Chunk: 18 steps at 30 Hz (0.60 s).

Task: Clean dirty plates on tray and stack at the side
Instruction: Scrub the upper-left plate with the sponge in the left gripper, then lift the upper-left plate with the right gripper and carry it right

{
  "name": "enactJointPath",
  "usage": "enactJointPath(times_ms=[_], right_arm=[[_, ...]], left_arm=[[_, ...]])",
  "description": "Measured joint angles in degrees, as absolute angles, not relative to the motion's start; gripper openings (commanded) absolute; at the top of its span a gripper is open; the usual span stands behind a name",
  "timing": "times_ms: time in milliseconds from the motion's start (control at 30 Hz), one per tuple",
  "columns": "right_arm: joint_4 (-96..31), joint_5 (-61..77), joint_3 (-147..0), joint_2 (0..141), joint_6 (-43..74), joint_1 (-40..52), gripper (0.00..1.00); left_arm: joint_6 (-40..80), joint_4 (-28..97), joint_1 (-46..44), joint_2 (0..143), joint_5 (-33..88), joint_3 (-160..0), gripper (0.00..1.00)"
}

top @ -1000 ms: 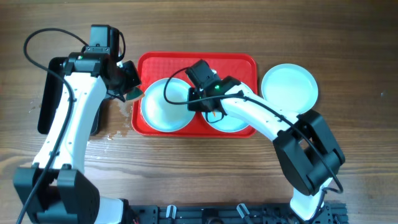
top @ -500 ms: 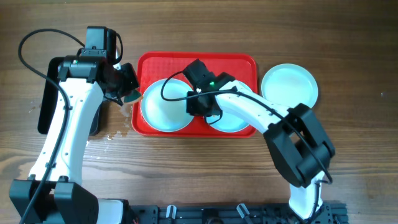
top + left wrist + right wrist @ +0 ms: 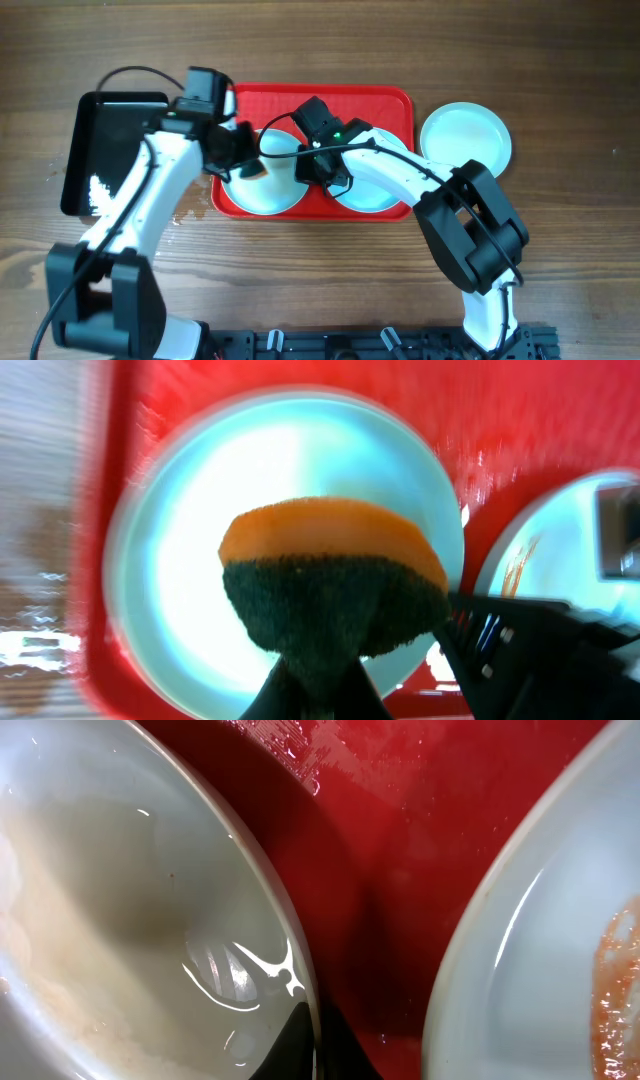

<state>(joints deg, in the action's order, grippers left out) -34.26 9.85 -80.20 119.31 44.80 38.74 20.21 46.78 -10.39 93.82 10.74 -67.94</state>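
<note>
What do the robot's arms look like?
The left arm and right arm are white tubes with chunky black joints. Black cables loop off them. A tiny green light glows on the right one.

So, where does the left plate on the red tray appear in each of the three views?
Overhead: the left plate lies in the left half of the red tray.
Left wrist: it fills the centre and left, behind the sponge.
Right wrist: it fills the left side.
Shared landmark: the red tray, under the plate in every view.
</note>
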Motion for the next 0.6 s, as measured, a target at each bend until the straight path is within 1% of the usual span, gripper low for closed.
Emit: enactJointPath(times_ms=[167, 300, 400, 467, 600], right_arm=[[-34.4, 9.9, -80.2, 119.3, 45.2, 38.7, 0.04], [-34.5, 9.8, -80.3, 119.3, 45.2, 38.7, 0.04], [-34.6, 9.8, -80.3, 119.3, 45.2, 38.7, 0.05], [-34.7, 9.8, -80.3, 119.3, 45.2, 38.7, 0.04], [-35.4, 9.2, -80.6, 119.3, 45.2, 38.7, 0.04]], left_arm=[[20.4, 40.3, -17.8, 101.7, 12.5, -66.7, 0.04], [21.4, 39.4, -18.0, 107.7, 12.4, -66.7, 0.04], [21.8, 39.7, -18.0, 108.2, 10.7, -66.8, 0.04], [21.8, 40.8, -18.1, 108.2, 8.4, -66.9, 0.04], [21.8, 45.3, -16.5, 108.1, -0.8, -67.5, 0.04]])
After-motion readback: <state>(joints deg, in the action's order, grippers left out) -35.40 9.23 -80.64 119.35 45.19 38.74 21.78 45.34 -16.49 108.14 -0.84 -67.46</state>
